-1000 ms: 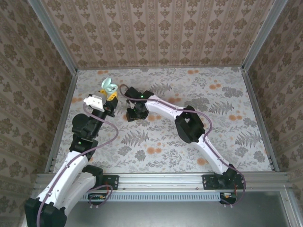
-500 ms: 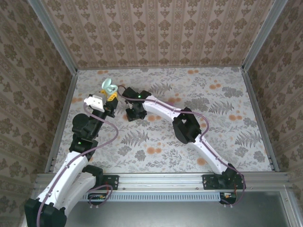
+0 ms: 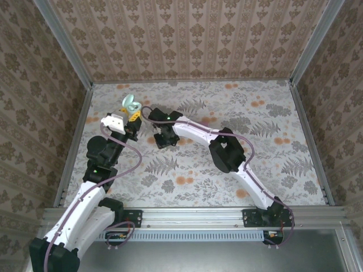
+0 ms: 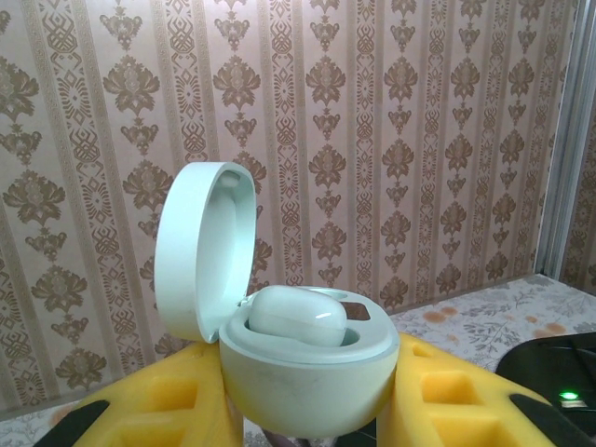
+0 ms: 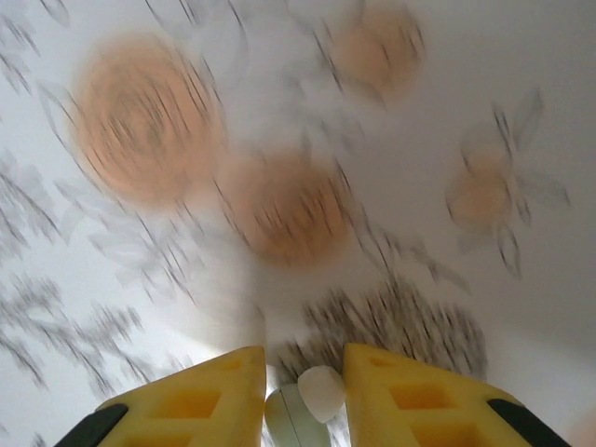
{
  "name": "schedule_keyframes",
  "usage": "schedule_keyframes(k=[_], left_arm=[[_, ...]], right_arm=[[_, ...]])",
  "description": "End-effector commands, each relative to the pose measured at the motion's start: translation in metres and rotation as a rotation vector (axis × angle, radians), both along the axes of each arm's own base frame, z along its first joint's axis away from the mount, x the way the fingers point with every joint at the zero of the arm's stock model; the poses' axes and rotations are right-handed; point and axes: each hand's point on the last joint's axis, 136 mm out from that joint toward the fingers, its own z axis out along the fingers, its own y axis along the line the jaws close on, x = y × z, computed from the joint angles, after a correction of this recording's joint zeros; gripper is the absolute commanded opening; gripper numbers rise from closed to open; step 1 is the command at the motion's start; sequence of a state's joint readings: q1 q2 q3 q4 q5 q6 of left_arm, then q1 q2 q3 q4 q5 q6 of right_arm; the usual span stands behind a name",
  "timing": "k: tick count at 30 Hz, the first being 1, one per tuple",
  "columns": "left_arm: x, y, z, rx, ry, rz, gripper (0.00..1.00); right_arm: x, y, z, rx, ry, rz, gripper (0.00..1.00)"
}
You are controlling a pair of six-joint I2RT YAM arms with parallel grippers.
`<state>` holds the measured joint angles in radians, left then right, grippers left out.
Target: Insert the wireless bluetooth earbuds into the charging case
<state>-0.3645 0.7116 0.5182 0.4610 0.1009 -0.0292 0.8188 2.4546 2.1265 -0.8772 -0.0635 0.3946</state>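
Left tool [image 4: 312,400] pinches the charging case [image 4: 298,368] up off the bench [image 3: 255,147] at its far left, mouth facing upward, lid [image 4: 200,247] standing open, long axis spanning the fingers [image 4: 168,410], so the right tool [image 5: 305,372], pinching the loose earbud [image 5: 321,391], should lower it squarely beside the seated earbud [image 4: 296,317].

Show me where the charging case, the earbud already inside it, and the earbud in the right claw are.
charging case [image 4: 307,396]: left wrist view, front of lower shell.
earbud inside it [image 4: 296,317]: left wrist view, its rounded top.
held earbud [image 5: 321,393]: right wrist view, its white body.
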Motion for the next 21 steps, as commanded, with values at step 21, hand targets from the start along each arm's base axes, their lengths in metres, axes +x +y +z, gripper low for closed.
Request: schedule_keyframes(k=[21], left_arm=[[0.011, -0.081, -0.002, 0.002, 0.007, -0.232, 0.29]], right_arm=[[-0.08, -0.217, 0.005, -0.082, 0.079, -0.465, 0.3]])
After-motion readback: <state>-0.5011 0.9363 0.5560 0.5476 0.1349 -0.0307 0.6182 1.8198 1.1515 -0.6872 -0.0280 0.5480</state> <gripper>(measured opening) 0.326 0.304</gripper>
